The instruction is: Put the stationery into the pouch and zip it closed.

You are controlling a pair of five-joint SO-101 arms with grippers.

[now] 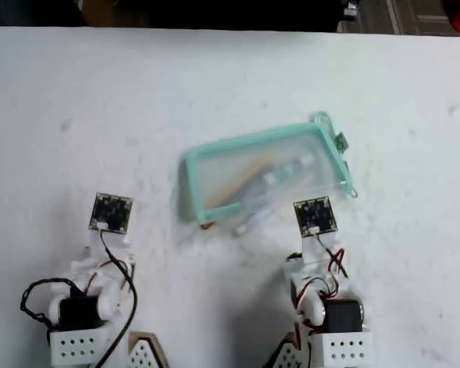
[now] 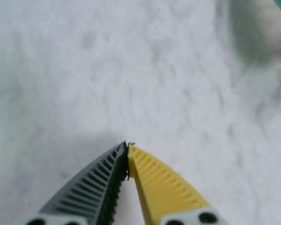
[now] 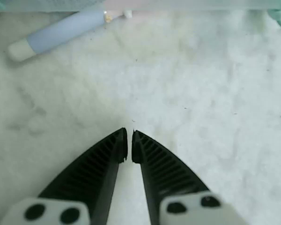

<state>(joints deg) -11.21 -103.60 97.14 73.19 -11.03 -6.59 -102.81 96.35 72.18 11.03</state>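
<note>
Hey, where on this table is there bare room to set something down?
The widest bare patch of table is far left, bordered by the far edge, the pouch and the left tool. Another lies right of the pouch. Crowded: between the pouch and the right tool, where a pen sticks out.

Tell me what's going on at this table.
Neither arm is holding anything. The left end effector is shut over bare table, off to one side of the pouch. The right end effector is also shut, just short of the pouch's near edge. The pouch lies flat with stationery inside, but a light blue pen pokes out of that edge, so the packing and zipping are not yet done.
</note>
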